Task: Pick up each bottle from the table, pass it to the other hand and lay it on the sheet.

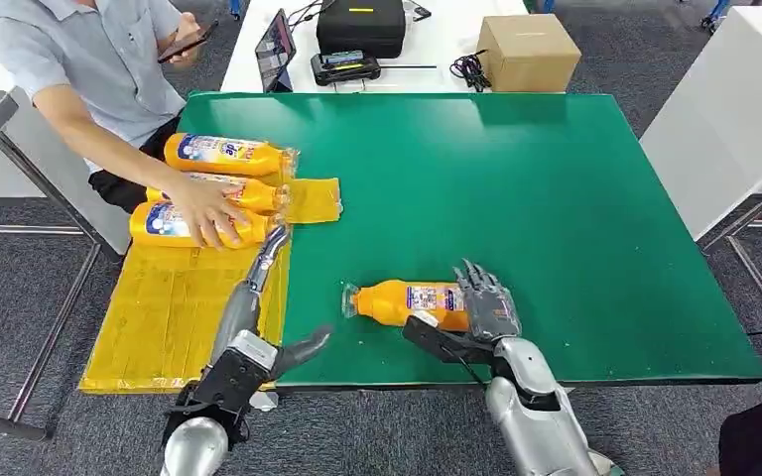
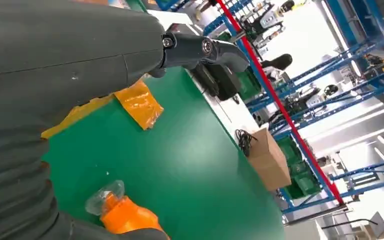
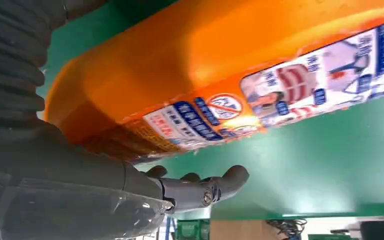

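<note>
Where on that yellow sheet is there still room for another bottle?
The sheet's near half, between the left hand and the three bottles, lies bare. Its far end is crowded by those bottles and a person's hand.

Obstacle on the yellow sheet (image 1: 174, 307): person's hand (image 1: 205, 210) over three bottles (image 1: 220, 188), far end.
Free: sheet's near half.

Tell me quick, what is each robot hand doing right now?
Left hand: open, holding nothing, fingers stretched over the yellow sheet.
Right hand: fingers draped over the orange bottle lying on the green table; it is not gripping it.
</note>
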Robot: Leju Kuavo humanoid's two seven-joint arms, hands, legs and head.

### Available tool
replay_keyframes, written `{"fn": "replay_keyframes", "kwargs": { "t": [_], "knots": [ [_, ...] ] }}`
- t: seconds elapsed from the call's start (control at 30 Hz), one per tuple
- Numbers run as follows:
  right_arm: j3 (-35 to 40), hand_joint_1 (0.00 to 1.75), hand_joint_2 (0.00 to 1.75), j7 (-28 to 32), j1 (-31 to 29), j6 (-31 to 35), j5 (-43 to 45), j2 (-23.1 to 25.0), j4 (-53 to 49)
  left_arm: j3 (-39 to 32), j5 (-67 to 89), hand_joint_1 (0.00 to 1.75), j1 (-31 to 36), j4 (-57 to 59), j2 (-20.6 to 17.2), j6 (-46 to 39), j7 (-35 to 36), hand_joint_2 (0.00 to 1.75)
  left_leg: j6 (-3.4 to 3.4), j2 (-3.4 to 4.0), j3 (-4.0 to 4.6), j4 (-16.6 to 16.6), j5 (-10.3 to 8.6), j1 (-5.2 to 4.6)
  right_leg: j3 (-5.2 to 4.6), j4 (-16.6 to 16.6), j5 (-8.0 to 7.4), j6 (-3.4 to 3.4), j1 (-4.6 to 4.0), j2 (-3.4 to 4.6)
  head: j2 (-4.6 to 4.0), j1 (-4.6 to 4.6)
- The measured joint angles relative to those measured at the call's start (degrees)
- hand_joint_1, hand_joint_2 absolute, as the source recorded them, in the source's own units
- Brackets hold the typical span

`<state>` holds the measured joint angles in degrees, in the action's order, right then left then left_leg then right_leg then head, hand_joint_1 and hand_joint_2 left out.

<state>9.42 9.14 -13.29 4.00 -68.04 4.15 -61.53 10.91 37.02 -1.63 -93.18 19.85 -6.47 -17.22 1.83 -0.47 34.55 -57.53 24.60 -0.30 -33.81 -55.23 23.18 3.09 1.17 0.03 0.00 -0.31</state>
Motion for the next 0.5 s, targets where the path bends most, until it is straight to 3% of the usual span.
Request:
{"fn": "replay_keyframes", "kwargs": {
  "t": [0.43,0.5],
  "knots": [
    [3.28,0.0,1.75,-4.07,-6.76,-4.31,-1.53,-0.94,8.03,0.57,-0.98,0.0,1.52,1.64,-0.17,0.33,0.37,1.75,0.01,0.19,-0.49,0.0,0.0,0.0,0.4,0.01,-0.03,-0.01,0.0,0.02,0.0,0.0],
    [3.91,1.61,1.75,-4.53,-7.75,-5.25,-1.35,-1.38,9.3,0.59,-1.14,0.0,1.73,1.84,-0.17,0.42,0.37,1.75,0.0,0.2,-0.64,0.01,0.01,0.0,0.54,0.02,-0.02,-0.01,0.0,0.02,0.0,0.0]
  ]
}}
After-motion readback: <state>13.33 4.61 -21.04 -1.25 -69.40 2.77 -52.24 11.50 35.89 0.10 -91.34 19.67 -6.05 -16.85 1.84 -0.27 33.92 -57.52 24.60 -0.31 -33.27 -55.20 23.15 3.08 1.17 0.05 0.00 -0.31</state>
